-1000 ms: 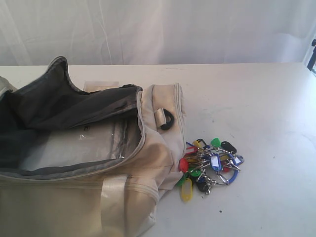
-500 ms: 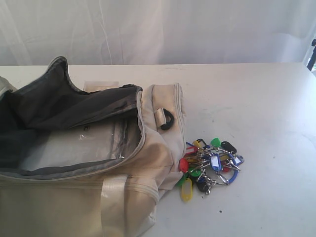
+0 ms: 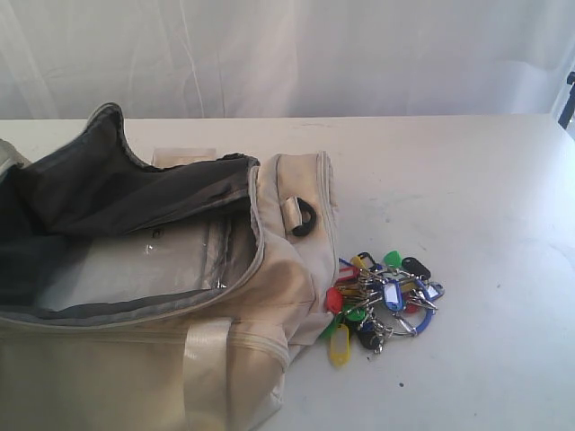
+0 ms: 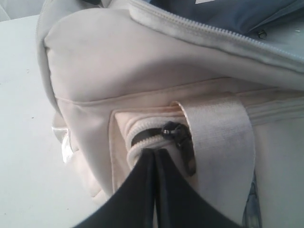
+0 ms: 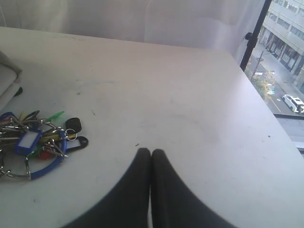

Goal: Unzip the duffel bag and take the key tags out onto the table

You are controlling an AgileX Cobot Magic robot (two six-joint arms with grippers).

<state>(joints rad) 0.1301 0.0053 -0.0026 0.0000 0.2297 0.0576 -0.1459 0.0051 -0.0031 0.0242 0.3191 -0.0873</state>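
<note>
The cream-white duffel bag (image 3: 278,269) lies unzipped at the left of the table (image 3: 467,197), its dark grey lining showing. The key tags (image 3: 382,301), a colourful bunch on metal rings, rest on the tabletop just right of the bag's end. Neither gripper shows in the exterior view. In the left wrist view my left gripper (image 4: 155,152) is nearly shut on something thin, its tips right at a side pocket zipper with a black pull (image 4: 178,137). My right gripper (image 5: 151,153) is shut and empty over bare table, apart from the key tags (image 5: 35,140).
A black D-ring (image 3: 304,218) sits on the bag's end panel. A satin strap (image 4: 218,137) crosses the bag's side by the pocket. White curtain (image 3: 314,54) backs the table. The table's edge (image 5: 280,128) runs beside a window.
</note>
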